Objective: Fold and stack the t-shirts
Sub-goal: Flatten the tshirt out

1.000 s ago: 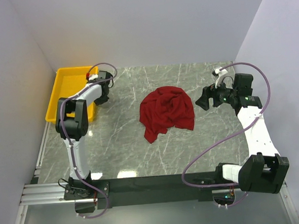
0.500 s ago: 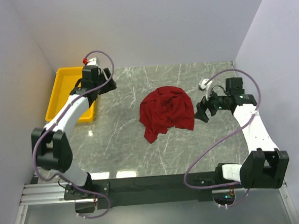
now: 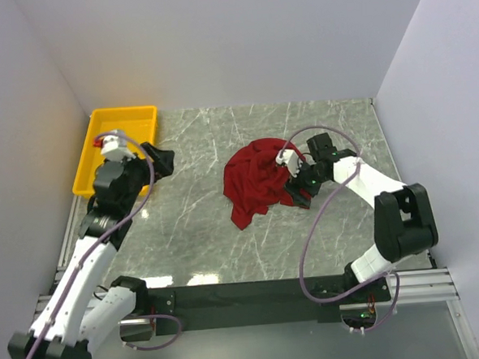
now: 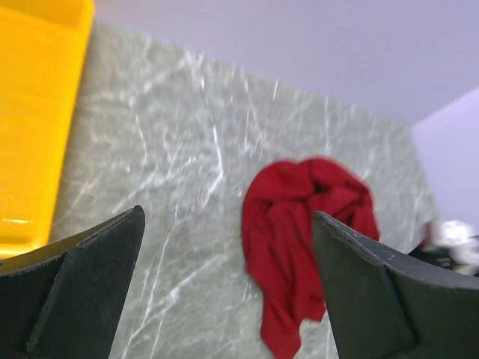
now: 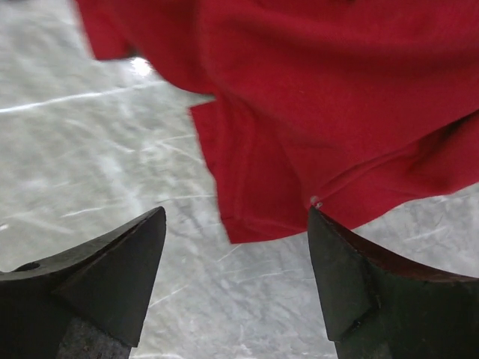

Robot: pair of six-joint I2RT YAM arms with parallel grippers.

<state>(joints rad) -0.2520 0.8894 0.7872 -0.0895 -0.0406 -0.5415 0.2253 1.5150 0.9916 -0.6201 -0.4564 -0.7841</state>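
Loosely bunched t-shirt (image 3: 260, 178), narrow end pts near-left

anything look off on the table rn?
The t-shirt lies crumpled in a heap on the table, not spread flat. The right gripper hangs open over its edge. Nothing looks spilled or damaged.

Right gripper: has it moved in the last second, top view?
Yes. The right gripper has swung left, away from the right wall. It went from clear of the t-shirt to over its right edge, and its jaws are open.
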